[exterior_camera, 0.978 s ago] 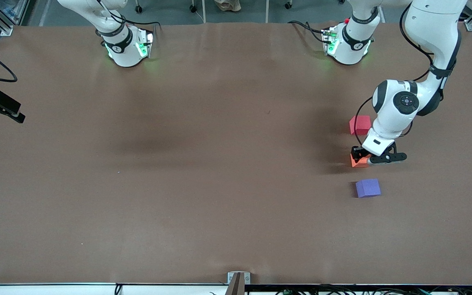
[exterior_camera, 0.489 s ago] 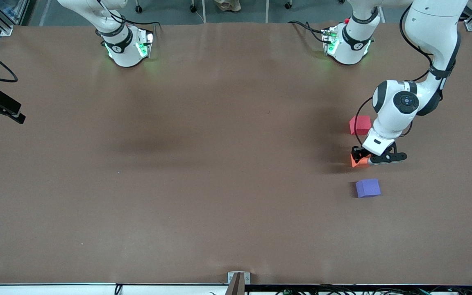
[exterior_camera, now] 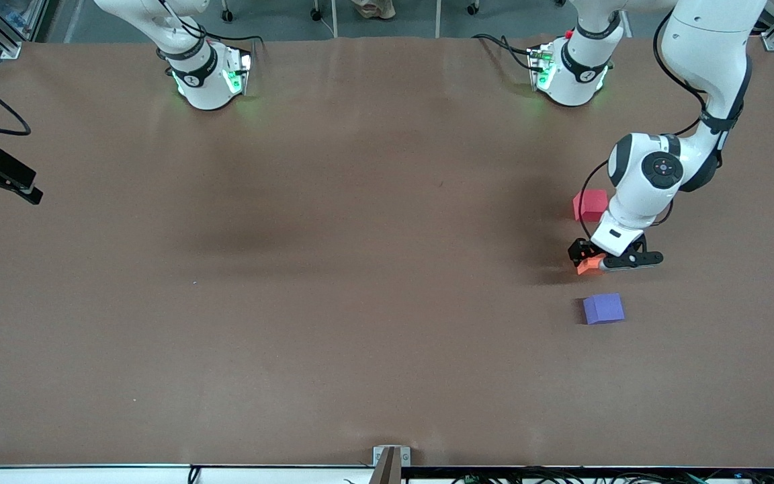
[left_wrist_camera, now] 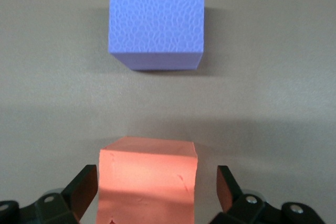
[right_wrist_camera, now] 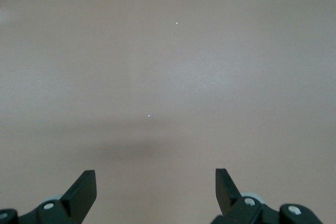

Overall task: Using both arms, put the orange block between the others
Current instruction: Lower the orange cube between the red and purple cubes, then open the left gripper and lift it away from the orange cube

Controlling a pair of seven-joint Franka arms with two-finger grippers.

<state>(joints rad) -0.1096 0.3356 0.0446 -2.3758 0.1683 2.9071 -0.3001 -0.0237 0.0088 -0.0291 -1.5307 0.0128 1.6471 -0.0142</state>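
Since a second ago, left gripper [exterior_camera: 587,259] has spread its jaws off the orange block [exterior_camera: 589,266]; a gap shows each side of the block in the left wrist view, so it is no longer pinched. Block sits on the tabletop [exterior_camera: 360,269].

Near to far from the front camera: purple cube [exterior_camera: 603,308] nearest; orange block next, just apart from it; pinkish-red cube [exterior_camera: 590,205] farthest. All three toward the left arm's end of the tabletop, roughly in line.

Right gripper [right_wrist_camera: 156,195] waits high over bare tabletop at the right arm's end, jaws spread, nothing between them.

Step in hand, by judgement: release after placement. Next move calls for a straight lift of the left gripper, without nudging the orange block out of line.
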